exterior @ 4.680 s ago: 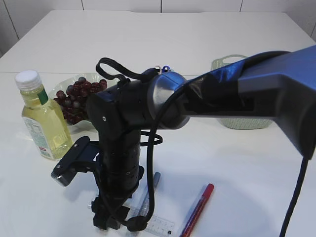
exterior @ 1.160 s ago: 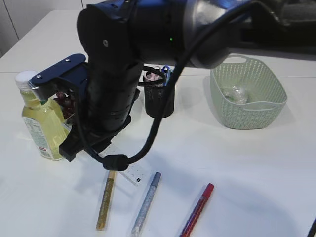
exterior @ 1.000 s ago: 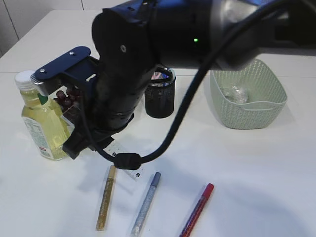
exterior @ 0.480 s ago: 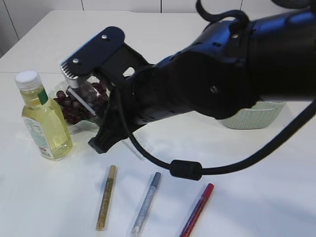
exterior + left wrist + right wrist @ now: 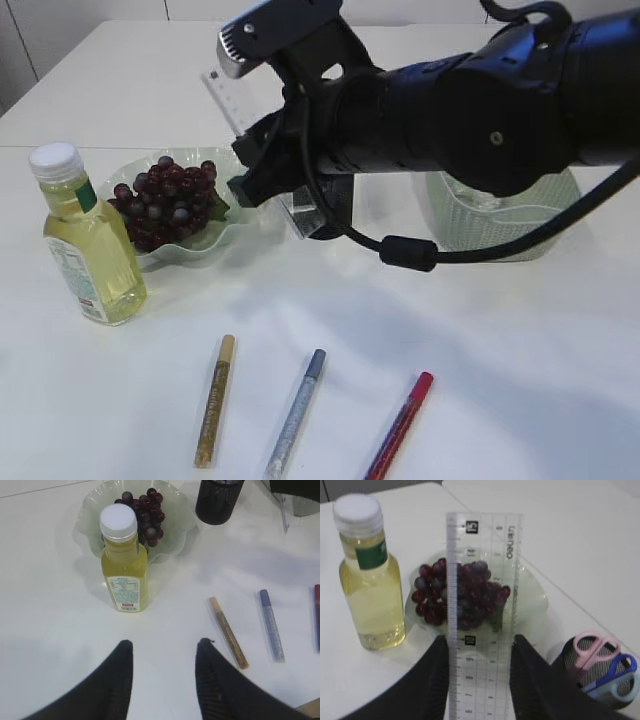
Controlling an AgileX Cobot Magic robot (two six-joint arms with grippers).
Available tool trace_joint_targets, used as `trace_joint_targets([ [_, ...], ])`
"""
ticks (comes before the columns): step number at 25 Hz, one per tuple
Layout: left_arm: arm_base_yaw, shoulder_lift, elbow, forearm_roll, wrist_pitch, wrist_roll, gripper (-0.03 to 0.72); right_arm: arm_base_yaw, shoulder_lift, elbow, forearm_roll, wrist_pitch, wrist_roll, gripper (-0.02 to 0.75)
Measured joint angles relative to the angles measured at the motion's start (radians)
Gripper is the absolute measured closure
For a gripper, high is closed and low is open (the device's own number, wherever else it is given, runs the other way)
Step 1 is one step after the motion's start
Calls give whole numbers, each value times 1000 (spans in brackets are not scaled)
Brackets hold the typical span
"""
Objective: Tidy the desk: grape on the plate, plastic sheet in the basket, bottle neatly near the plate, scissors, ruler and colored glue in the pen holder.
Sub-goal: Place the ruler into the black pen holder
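My right gripper (image 5: pixel 479 640) is shut on the clear ruler (image 5: pixel 480 605), which sticks out ahead of the fingers above the plate. In the exterior view the right gripper (image 5: pixel 232 118) hangs in the air with the ruler (image 5: pixel 222 95) tilted. The grape (image 5: pixel 465 590) bunch lies on the glass plate (image 5: pixel 532 600). Left of it stands the yellow bottle (image 5: pixel 370 580). Pink and blue scissors (image 5: pixel 595 647) stand in the black pen holder (image 5: pixel 600 685). Gold (image 5: pixel 215 400), silver (image 5: pixel 296 412) and red (image 5: pixel 400 425) glue pens lie on the table. My left gripper (image 5: pixel 165 647) is open above bare table. The plastic sheet is hidden.
The green basket (image 5: pixel 540 225) stands at the back right, half covered by my right arm. From the left wrist, the bottle (image 5: pixel 124 565) stands just in front of the plate (image 5: pixel 90 520), with the pen holder (image 5: pixel 217 502) to the right.
My right arm has lifted the ruler off the table near the glue pens and swung it up and back over the plate. The left gripper has stayed open.
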Motion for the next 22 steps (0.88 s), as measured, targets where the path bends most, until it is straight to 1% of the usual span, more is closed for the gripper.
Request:
trace_joint_targets([
  [4,0,0,0,0,-6,0,379,-30,0,0,0,-112,0,446],
  [10,0,0,0,0,-32,0,379,-131,0,0,15,-259,1,446],
  [12,0,0,0,0,-51,0,379,-150,0,0,19,-311,1,446],
  [22,0,0,0,0,-82,0,379,-170,170,-55,35,-483,-29,446],
])
